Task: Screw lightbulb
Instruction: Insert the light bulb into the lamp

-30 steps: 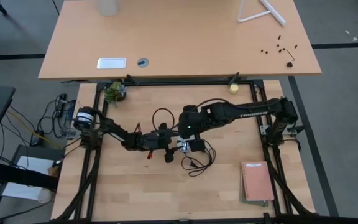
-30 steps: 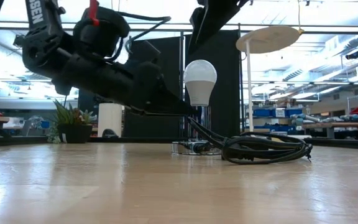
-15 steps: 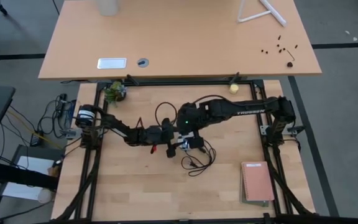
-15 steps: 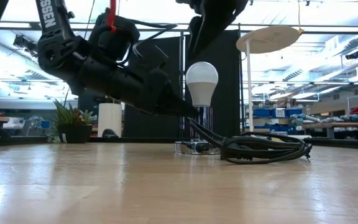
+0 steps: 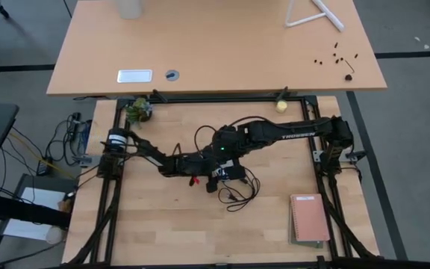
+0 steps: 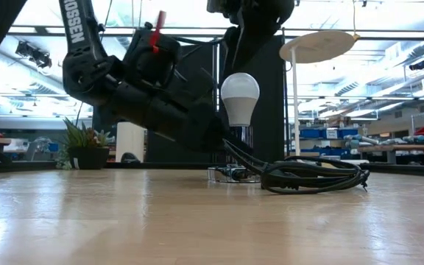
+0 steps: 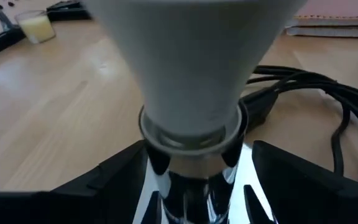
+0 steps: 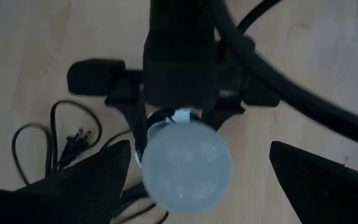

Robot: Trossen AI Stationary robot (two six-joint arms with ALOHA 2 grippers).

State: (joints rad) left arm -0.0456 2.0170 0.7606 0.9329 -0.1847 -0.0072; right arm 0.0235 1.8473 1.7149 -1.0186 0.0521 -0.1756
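On the pale wood table (image 5: 163, 224), our left gripper (image 7: 191, 186) straddles, still part open, the shiny socket below the frosted lightbulb (image 6: 239, 98) at frame centre; our right gripper (image 8: 185, 180), spread, hovers above; the arm reads "TROSSEN".

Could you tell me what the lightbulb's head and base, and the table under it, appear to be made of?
The lightbulb has a matte white head, probably frosted plastic or glass, since it shows no sharp glare. Its base looks like polished metal: silvery and mirror-like between the left tool's fingers. The table looks like light wood with a satin finish, showing plank grain and soft reflections.
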